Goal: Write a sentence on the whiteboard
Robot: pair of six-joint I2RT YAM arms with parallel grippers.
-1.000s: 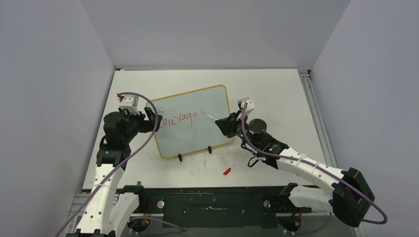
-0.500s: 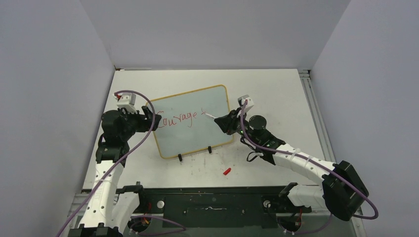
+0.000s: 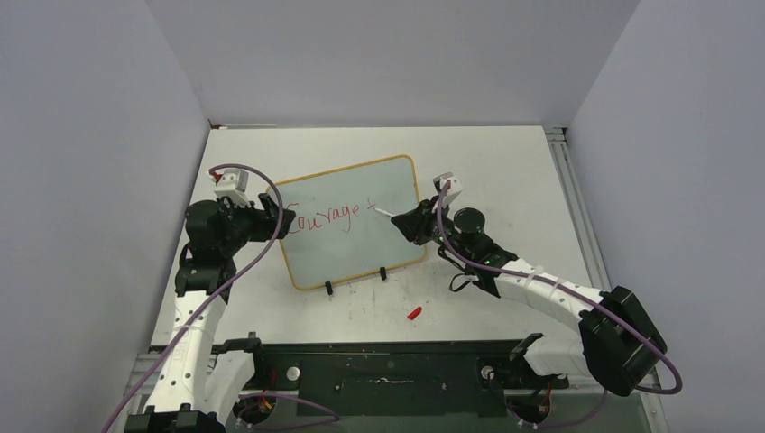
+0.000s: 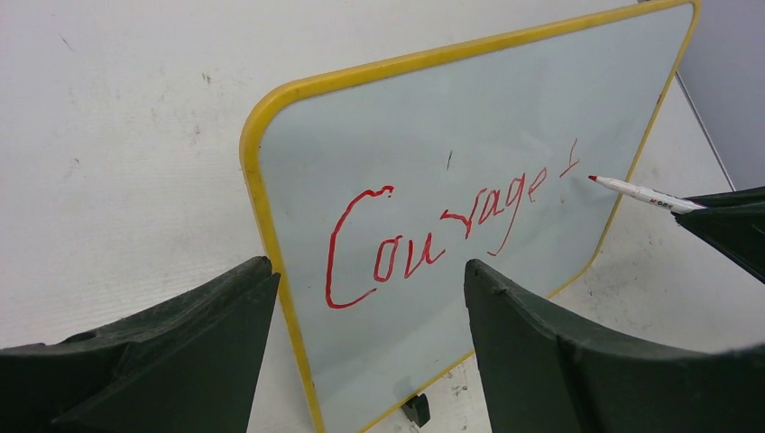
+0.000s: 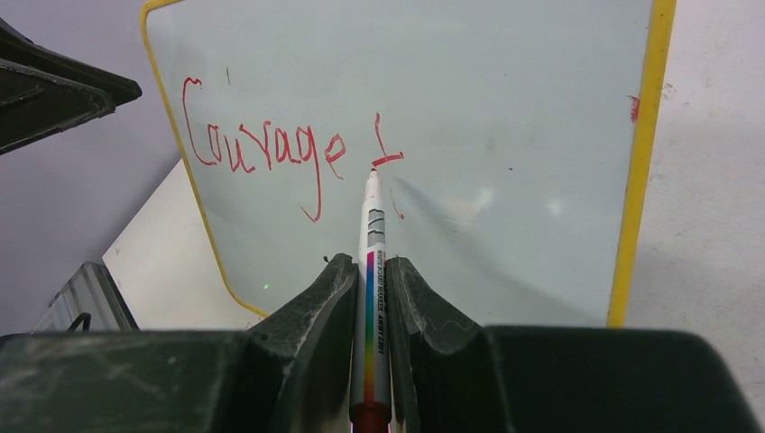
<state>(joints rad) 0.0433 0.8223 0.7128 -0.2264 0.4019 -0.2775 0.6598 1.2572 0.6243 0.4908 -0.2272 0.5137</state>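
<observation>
The whiteboard [image 3: 361,257] stands tilted on two small black clip feet [image 3: 329,289] near the middle of the worktop [image 3: 505,180], a little toward its left edge. The sentence [image 5: 262,149] so far reads "Courage" plus the first strokes of the next letter. The right tool [image 5: 370,263] is pressed together on a marker [image 5: 372,225], whose red tip sits at the end of that new stroke; whether it touches the face I cannot tell. The left tool [image 3: 275,216] is spread wide, held in front of the board's left part rather than clamping it. That looks like the main hazard: a firm push from the marker could rock the board back on its feet or slide it toward the far edge, breaking the line. Too light a touch would leave gaps instead. The new letter lies well short of the right rim, but the remaining words probably need a second row, and crowding could run ink onto the frame. A low pass of the right tool might smear wet letters. The red cap [image 3: 414,313] lies loose toward the near edge, where a sweeping arm could knock it off.
</observation>
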